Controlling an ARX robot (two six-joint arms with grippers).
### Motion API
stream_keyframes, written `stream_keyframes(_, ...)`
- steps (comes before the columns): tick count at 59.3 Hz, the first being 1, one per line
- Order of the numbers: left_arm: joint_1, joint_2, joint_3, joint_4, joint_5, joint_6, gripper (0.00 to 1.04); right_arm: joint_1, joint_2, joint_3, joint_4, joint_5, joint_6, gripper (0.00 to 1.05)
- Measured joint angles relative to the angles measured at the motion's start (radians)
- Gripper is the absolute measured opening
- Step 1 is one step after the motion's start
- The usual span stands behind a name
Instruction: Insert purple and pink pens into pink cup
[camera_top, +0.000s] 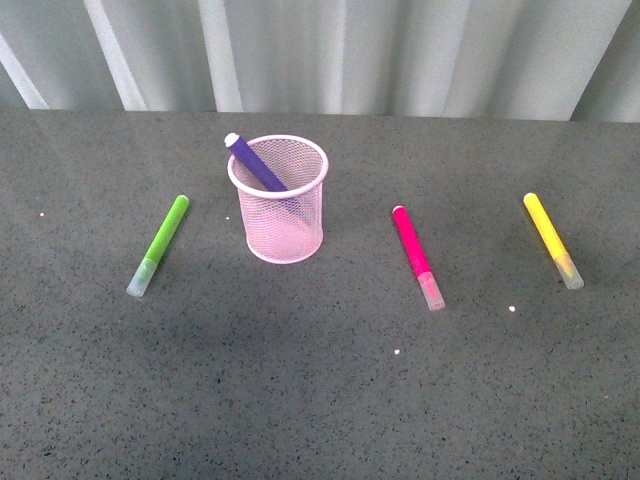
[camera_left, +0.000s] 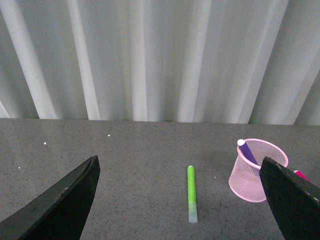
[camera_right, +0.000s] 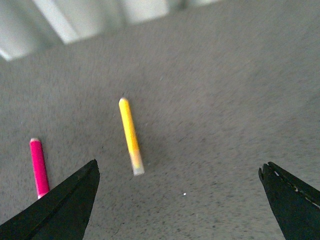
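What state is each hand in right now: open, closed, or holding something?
Left hand: open, holding nothing.
Right hand: open, holding nothing.

Grey table (camera_top: 320, 400) carries pink cup (camera_top: 290, 238), green pen (camera_top: 160, 243), pink pen (camera_top: 416, 255), yellow pen (camera_top: 551, 238).

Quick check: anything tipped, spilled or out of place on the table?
Nothing stands out. The pink cup stands upright, with the purple pen leaning inside it against the rim. The pink pen, green pen and yellow pen lie flat on the table, well apart.
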Motion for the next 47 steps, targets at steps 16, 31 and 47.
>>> stream_keyframes(16,0.0,0.0,0.0,0.0,0.0,0.0,0.98,0.142,0.449,0.276,-0.039,-0.005,-0.004,0.97)
stream_keyframes(31,0.0,0.0,0.0,0.0,0.0,0.0,0.98,0.24,0.652,0.468,-0.11,-0.034,-0.004,0.97)
stream_keyframes(47,0.0,0.0,0.0,0.0,0.0,0.0,0.98,0.302,0.78,0.602,-0.17,-0.027,-0.034,0.97)
